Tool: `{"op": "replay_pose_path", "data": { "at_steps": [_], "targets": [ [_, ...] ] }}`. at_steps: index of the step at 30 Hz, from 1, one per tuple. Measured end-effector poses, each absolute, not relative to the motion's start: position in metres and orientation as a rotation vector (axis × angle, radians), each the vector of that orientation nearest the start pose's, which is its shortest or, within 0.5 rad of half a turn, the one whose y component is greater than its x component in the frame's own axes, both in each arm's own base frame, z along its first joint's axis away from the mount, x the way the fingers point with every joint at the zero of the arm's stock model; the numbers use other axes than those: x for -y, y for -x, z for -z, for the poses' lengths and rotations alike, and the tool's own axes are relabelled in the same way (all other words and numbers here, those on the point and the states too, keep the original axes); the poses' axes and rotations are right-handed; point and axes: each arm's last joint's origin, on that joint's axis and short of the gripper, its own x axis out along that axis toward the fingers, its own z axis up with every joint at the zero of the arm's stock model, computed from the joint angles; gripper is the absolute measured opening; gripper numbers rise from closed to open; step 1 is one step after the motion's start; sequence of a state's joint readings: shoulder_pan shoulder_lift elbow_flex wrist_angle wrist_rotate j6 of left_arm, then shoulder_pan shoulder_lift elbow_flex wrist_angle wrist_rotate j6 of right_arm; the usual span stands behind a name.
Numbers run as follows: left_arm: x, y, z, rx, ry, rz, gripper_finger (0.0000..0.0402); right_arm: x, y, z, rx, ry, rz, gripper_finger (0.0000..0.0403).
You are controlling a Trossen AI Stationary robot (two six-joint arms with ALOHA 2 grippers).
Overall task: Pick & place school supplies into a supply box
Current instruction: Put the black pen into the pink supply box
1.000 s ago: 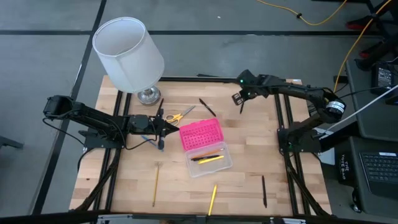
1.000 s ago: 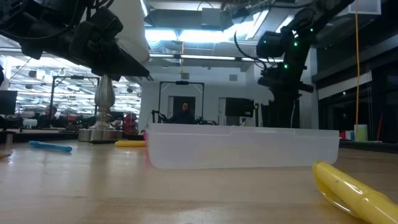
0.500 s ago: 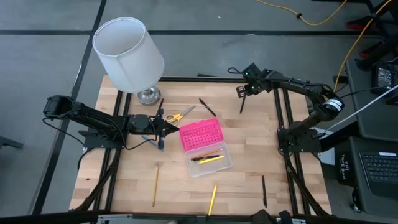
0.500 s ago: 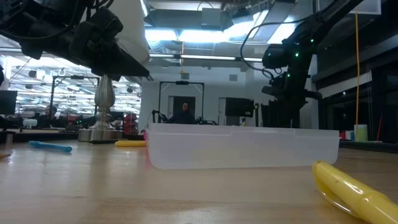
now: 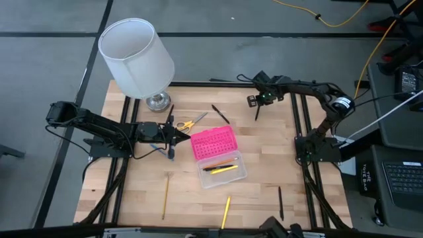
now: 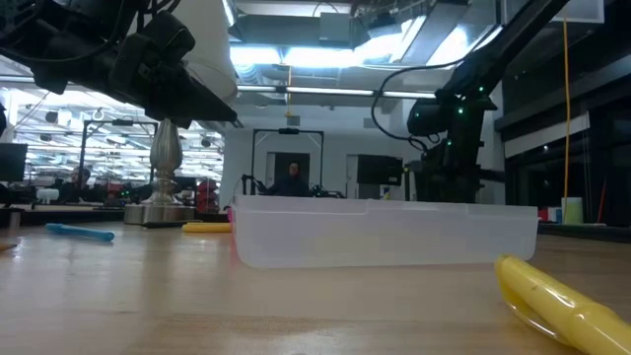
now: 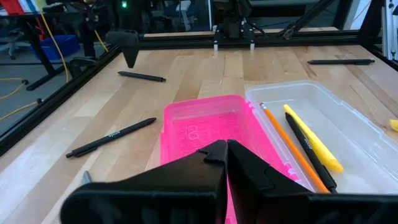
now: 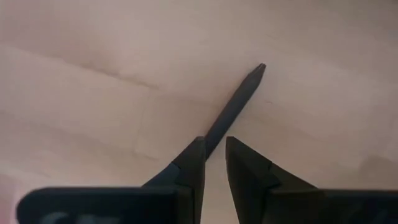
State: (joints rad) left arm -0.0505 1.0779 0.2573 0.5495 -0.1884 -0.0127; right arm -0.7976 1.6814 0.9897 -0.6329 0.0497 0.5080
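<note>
The supply box lies open mid-table: pink lid [image 5: 213, 143] hinged to the clear base [image 5: 223, 168], which holds an orange pencil, a black pen and a yellow pen [image 7: 314, 142]. My left gripper [image 5: 185, 135] is shut and empty, held above the table just left of the lid [image 7: 205, 127]. My right gripper [image 5: 258, 102] points down over the far end of a black pen [image 5: 257, 114] lying on the table. Its fingers are a narrow gap apart [image 8: 214, 143], and the pen [image 8: 239, 99] runs out from behind one fingertip. I cannot tell whether they touch it.
Yellow-handled scissors [image 5: 188, 123], a blue pen [image 5: 158, 147] and black pens [image 5: 220, 114] lie around the box. A yellow pencil [image 5: 164, 195], a yellow pen [image 5: 226, 211] and a black pen [image 5: 280, 203] lie near the front edge. A white-shaded lamp [image 5: 137, 56] stands at the far left.
My right arm has swung its wrist a little toward the far right and back over the black pen, and has come down toward the table. The pen has stayed where it lay.
</note>
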Motion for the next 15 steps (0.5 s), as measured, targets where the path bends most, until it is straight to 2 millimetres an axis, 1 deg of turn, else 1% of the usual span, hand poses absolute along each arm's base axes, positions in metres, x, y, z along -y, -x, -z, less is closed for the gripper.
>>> {"op": "replay_pose_path", "data": {
  "at_steps": [9,15],
  "targets": [
    [0.0046,-0.1987,-0.1720,-0.268,-0.020,-0.139,0.0004,0.2193,-0.2087,-0.1555,-1.082,-0.916,1.056,0.0069],
    [0.0046,-0.1987,-0.1720,-0.268,-0.020,-0.139,0.0004,0.2213,-0.2074,-0.1557,-1.078,-0.864,1.134,0.0070]
  ]
}}
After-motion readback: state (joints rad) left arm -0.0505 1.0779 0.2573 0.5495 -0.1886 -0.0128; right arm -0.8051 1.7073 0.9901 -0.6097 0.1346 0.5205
